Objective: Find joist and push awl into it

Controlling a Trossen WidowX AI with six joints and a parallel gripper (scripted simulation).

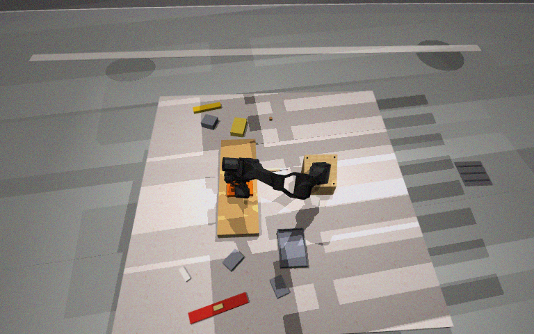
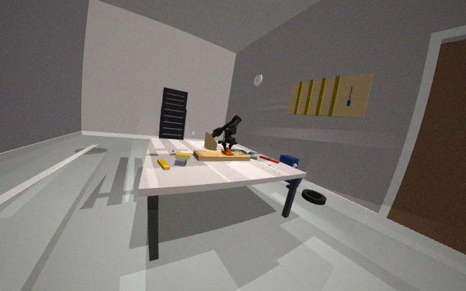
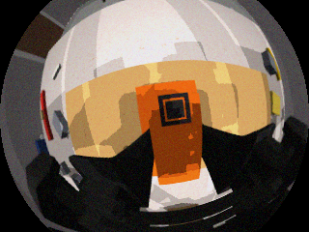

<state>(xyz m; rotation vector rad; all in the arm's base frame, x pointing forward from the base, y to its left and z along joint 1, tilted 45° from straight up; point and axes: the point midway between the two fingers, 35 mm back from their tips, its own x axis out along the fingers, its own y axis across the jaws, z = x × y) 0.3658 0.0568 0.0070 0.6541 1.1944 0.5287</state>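
Observation:
My gripper (image 1: 238, 188) (image 2: 227, 145) (image 3: 172, 128) is shut on the orange stud finder (image 1: 229, 193) (image 2: 227, 153) (image 3: 178, 155), which has a dark square on its top. The stud finder is at the middle of the long tan floor panel (image 1: 238, 226) (image 2: 205, 157) (image 3: 92, 106), on it or just above it; the exact contact is hard to tell. The awl (image 1: 281, 169) lies on the table right of the panel in the top view, partly hidden by the arm. The grey tray (image 1: 294, 254) stands empty, nearer the front right. The joist is hidden.
A wooden block (image 1: 309, 160) is beneath the arm. Behind the panel are a yellow block (image 1: 238, 126), a grey block (image 1: 208, 121) and a yellow bar (image 1: 206, 107). In front are two grey blocks (image 1: 233, 259) (image 1: 279, 286), a white piece (image 1: 184, 273) and a red level (image 1: 236, 301).

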